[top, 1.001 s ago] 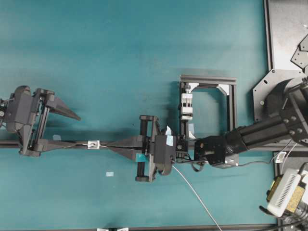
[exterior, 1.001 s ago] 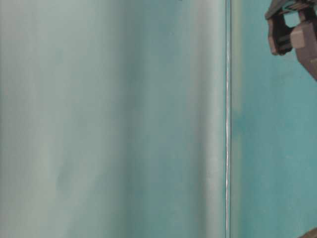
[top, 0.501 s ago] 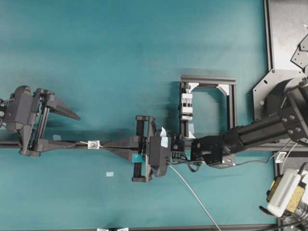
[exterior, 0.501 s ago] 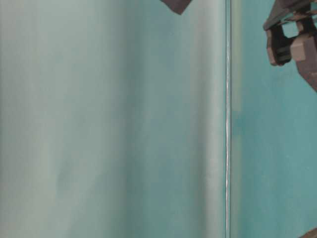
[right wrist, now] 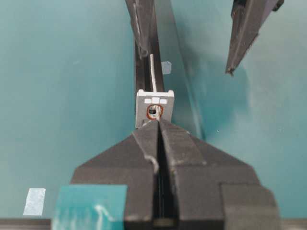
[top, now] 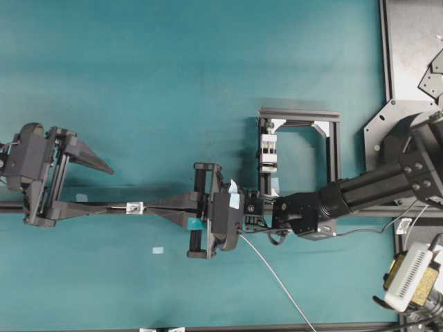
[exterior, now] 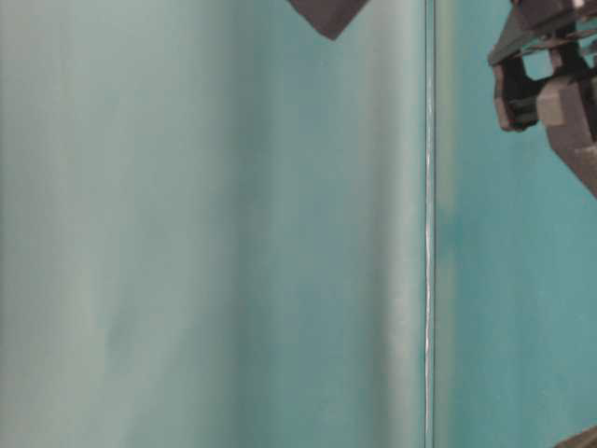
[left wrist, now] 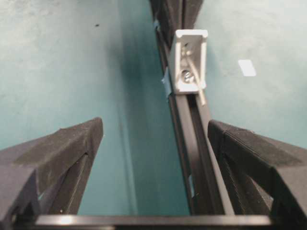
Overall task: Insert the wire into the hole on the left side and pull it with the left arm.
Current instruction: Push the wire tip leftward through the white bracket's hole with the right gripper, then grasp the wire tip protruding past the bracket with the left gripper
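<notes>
While the right gripper (right wrist: 158, 125) pinches the wire (right wrist: 152, 72) at the hole (right wrist: 152, 112), the left gripper (left wrist: 154, 139) gapes empty astride the rail (left wrist: 192, 143), bare tabletop (left wrist: 62, 62) beside it.

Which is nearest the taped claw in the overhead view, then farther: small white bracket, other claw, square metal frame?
From the right claw:
1. Small white bracket, just left of its tips.
2. Left claw, farther left.
3. Square metal frame, up to the right.
</notes>
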Controlling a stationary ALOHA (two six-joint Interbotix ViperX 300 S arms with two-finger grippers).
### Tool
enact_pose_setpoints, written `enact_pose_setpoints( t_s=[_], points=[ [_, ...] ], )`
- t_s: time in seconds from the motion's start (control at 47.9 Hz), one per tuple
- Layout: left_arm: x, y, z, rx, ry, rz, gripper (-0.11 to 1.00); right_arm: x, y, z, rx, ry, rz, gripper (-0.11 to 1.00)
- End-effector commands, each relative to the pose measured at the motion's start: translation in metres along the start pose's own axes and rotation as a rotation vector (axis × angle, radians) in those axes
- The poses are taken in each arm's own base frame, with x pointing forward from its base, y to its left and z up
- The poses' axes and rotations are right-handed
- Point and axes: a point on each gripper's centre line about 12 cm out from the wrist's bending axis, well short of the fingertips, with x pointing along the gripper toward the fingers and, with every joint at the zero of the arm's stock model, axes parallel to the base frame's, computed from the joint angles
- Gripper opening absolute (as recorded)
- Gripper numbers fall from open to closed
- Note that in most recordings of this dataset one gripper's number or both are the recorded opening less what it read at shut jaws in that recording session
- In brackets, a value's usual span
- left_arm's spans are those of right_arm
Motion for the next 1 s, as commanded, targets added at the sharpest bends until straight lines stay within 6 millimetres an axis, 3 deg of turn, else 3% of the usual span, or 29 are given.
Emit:
enact_pose_setpoints(
  t_s=[0.0, 0.542, 0.855, 0.981],
  points=[
    [0.001, -0.005, 0.014, 0.0, -0.037, -0.015, 0.61, 0.002, 0.0, 0.01, 0.016, -0.026, -0.003, 0.0],
    [0.018, -0.007, 0.018, -0.173, 0.038, -0.008, 0.61, 0.002, 0.0, 0.01, 0.016, -0.023, -0.002, 0.0],
    [0.021, -0.007, 0.019, -0.189, 0.053, -0.004, 0.61, 0.002, 0.0, 0.009, 0.015, -0.021, -0.002, 0.0],
    [0.021, -0.007, 0.019, -0.189, 0.051, -0.004, 0.52, 0.002, 0.0, 0.009, 0.015, -0.021, -0.002, 0.0]
  ],
)
